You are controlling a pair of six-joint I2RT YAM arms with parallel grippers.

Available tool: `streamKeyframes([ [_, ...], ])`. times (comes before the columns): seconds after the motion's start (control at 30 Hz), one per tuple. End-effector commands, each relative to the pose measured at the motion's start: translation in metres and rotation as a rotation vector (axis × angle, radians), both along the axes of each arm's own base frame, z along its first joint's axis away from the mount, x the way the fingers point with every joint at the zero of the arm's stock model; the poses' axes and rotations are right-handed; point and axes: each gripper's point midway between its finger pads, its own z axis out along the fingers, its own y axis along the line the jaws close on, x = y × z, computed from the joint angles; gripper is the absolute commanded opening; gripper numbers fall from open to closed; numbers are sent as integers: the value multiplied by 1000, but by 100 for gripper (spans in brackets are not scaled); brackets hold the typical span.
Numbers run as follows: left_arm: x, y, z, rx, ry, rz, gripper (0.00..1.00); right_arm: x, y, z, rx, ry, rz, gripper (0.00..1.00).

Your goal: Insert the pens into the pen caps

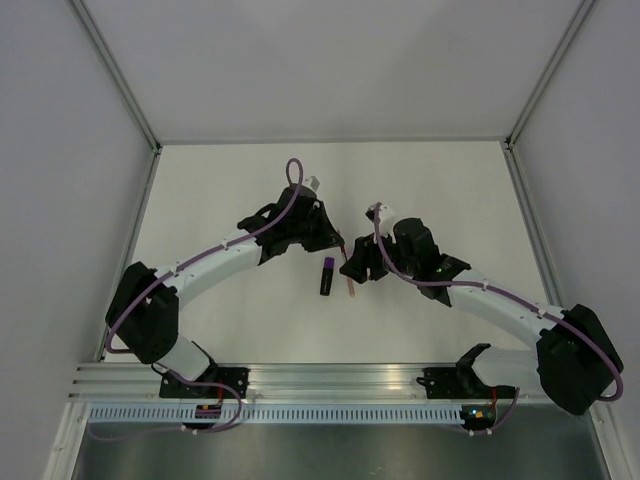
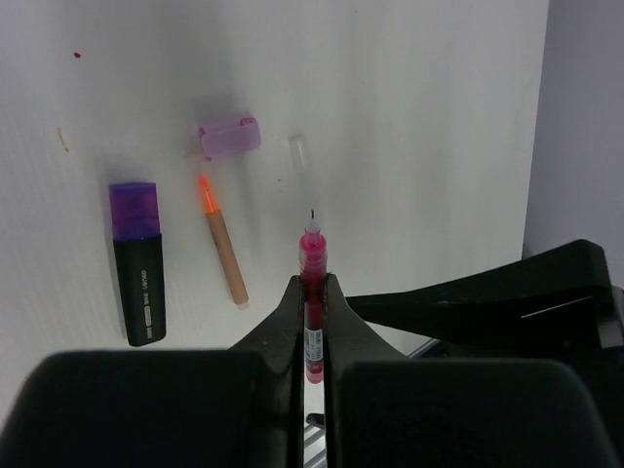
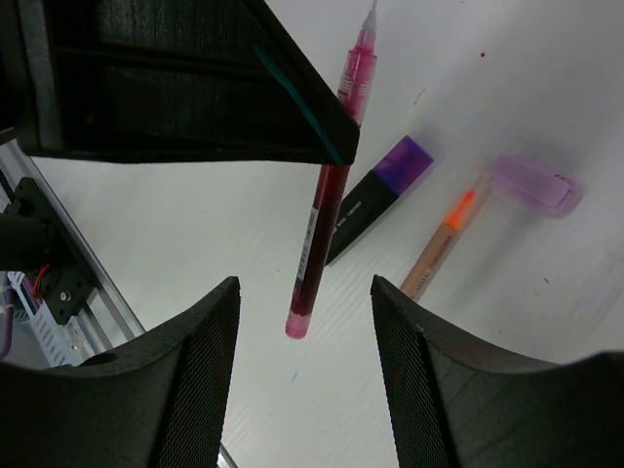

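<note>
The right gripper [image 3: 302,331] is seen spread open and the left gripper [image 2: 312,292] clamped, right of the black purple-ended pen [image 2: 139,268], on the fine-tipped pink pen [image 2: 313,258], its middle between the fingers [image 2: 283,322], while the orange-tipped pen [image 2: 224,249], purple cap [image 2: 230,137] and a barely discernible clear cap [image 2: 300,153] are laid on that same side.

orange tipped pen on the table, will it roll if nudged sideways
The orange-tipped pen looks slim and round, lying flat on the table, so a side nudge would probably roll it. Its thin straight body suggests stiff and light. Its capped tip should not smear.
</note>
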Motion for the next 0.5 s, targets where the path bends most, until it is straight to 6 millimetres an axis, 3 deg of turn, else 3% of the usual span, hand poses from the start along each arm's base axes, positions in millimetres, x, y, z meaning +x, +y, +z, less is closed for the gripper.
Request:
streamKeyframes([
  [0.0, -9, -15, 16, -51, -74, -83, 2, 3, 18, 9, 11, -42, 55, 61],
  [0.17, -16, -21, 25, -70, -93, -96, 2, 10, 12, 1, -19, -37, -8, 35],
  [0.23, -16, -20, 28, -73, -107, -89, 2, 11, 10, 1, -24, -41, -26, 31],
  [0.4, -17, -16, 40, -77, -140, -78, 2, 12, 10, 4, -10, -44, -34, 2],
  [0.43, -17, -16, 43, -75, -153, -88, 3, 11, 10, 3, -9, -41, -32, 0],
  [0.47, -18, -18, 45, -77, -165, -104, 9, 11, 10, 4, -2, -36, -38, 0],
])
